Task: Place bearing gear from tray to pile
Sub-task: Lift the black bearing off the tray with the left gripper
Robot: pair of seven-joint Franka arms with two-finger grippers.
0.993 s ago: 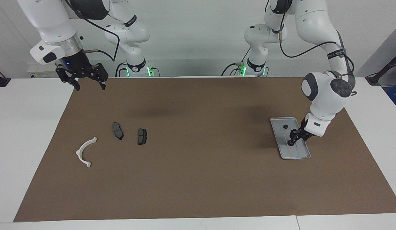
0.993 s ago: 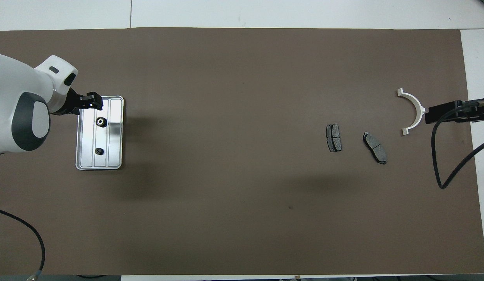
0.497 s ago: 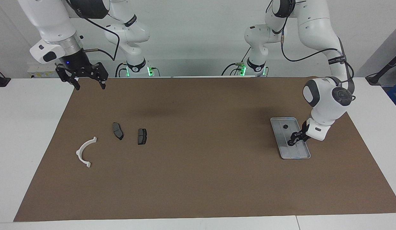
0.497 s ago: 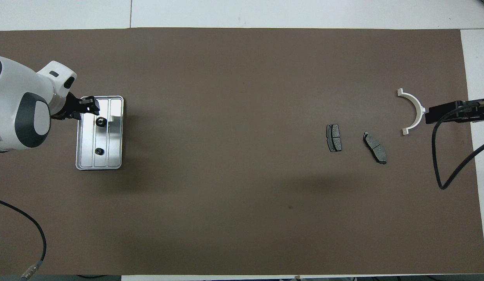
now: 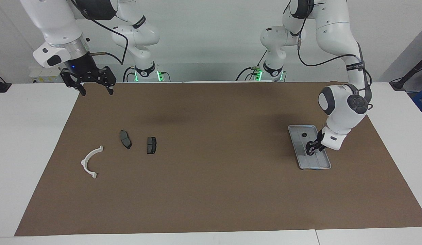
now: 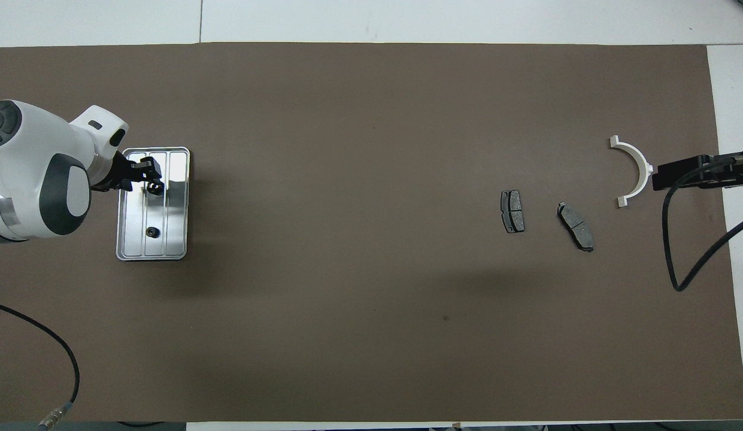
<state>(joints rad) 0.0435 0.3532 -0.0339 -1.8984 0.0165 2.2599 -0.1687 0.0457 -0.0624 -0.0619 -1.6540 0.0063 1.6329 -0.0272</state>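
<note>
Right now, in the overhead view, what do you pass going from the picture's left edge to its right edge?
Left gripper over the tray → rectangular brake pad → tapered brake pad → white bracket → right gripper.

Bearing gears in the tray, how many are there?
2. One bearing gear lies on the tray nearer the robots; the other bearing gear is at the left gripper, farther along the tray.

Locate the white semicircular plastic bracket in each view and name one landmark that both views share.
Facing view: the white semicircular plastic bracket lies low at the picture's left, at the right arm's end of the brown mat.
Overhead view: the bracket lies at the picture's right, above mid-height.
Shared landmark: the two dark grey brake-pad-shaped pieces beside it.
</note>
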